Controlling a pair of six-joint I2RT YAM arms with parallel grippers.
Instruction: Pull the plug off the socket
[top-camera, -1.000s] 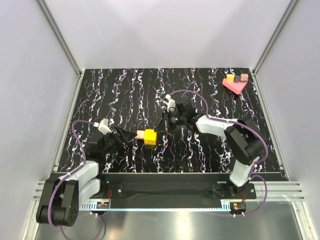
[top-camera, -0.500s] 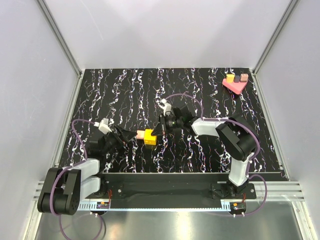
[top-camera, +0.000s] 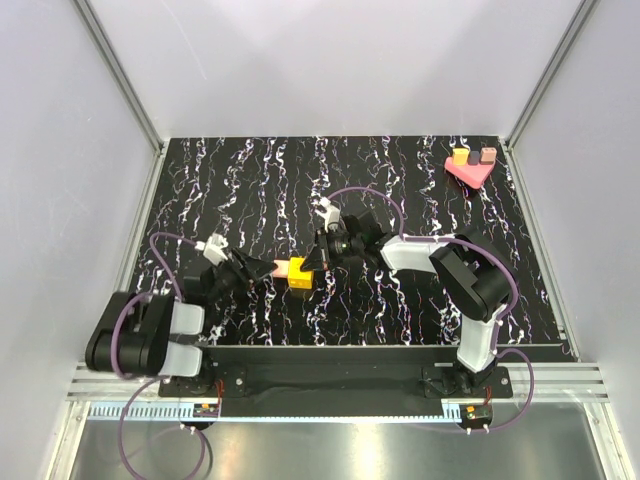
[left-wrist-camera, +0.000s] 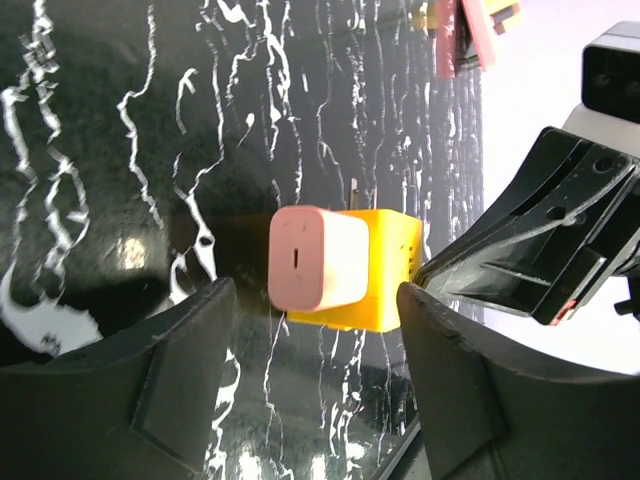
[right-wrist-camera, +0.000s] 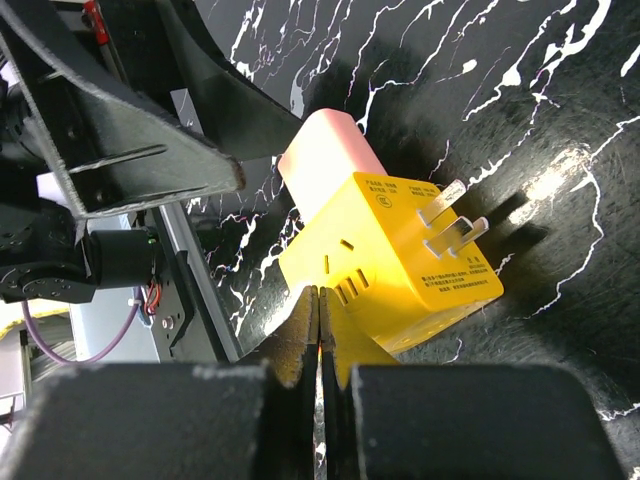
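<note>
plug: pink, rounded, seated in one face of the socket, its slotted end facing the left wrist camera.
socket: yellow cube lying on the table near the middle, between the two arms; metal prongs stick out of one side.
left gripper: jaws apart, one finger on each side of the plug, a sliver of gap showing on both sides (no contact that i can see).
right gripper: fingers pressed together with nothing between them, the tip touching the socket's top.
plug and socket: joined, resting on the black marbled surface.
far right corner: a pink wedge-shaped holder with small yellow and brownish blocks on it, well apart from both arms.
</note>
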